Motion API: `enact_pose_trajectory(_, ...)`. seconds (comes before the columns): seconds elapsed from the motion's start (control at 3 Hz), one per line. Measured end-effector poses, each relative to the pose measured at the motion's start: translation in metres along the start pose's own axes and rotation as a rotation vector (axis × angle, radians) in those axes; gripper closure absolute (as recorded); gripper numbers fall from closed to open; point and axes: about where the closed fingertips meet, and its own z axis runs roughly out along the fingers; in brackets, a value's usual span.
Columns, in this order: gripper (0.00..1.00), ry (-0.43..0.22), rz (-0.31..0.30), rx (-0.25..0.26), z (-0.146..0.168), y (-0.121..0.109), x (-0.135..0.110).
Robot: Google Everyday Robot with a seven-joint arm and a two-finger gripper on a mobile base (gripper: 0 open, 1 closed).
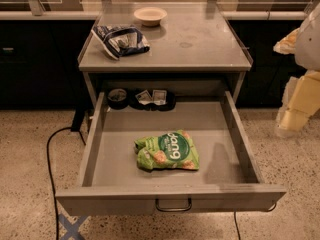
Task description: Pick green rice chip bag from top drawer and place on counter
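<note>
Centring above the green rice chip bag (167, 152) is advised; the claw (299, 104), right of the top drawer (93, 139), is fully open.

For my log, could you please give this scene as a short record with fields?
drawer: wide grey metal top drawer, pulled open
target: bright green rice chip bag, lying flat inside drawer
counter: flat grey counter, holding dark blue and white bag, pale round bowl
gripper: gripper at right edge, apart from bag

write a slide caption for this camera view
Bright green rice chip bag lies in the open grey metal top drawer; gripper hangs at right beside the grey counter
</note>
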Motion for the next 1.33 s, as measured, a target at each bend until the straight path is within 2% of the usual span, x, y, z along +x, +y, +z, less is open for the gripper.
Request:
enact_pose_trajectory(0.33,0.0,0.0,0.0,0.0,0.0,0.0,0.0)
enact_pose_trajectory(0.67,0.0,-0.005,0.008,0.024,0.011,0.003,-0.002)
enact_pose_trajectory(1.0,0.0,-0.056,0.004,0.006,0.055,0.009,-0.011)
enact_pose_trajectory(1.33,0.0,-0.15,0.038,-0.026,0.119,0.013,-0.027)
